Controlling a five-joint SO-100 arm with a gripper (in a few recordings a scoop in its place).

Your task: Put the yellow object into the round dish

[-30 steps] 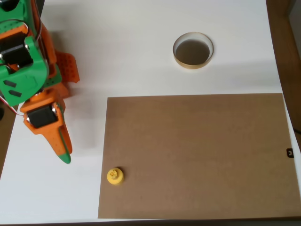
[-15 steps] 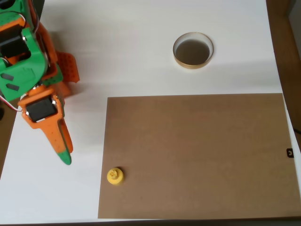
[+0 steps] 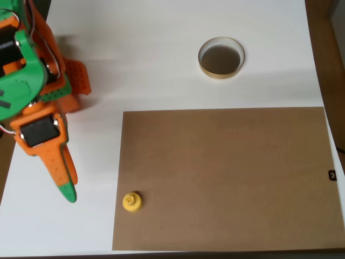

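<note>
A white table (image 3: 161,65) takes up most of the overhead view, its top smooth and evenly lit by soft, diffuse light, with faint grey shadows at the upper left. A large brown rectangular board (image 3: 226,178) lies flat on its lower right part, reaching the picture's right edge. Along the right side a strip of darker brown wood floor (image 3: 331,59) shows beyond the table's edge, and a narrow dark strip shows at the far left.
</note>
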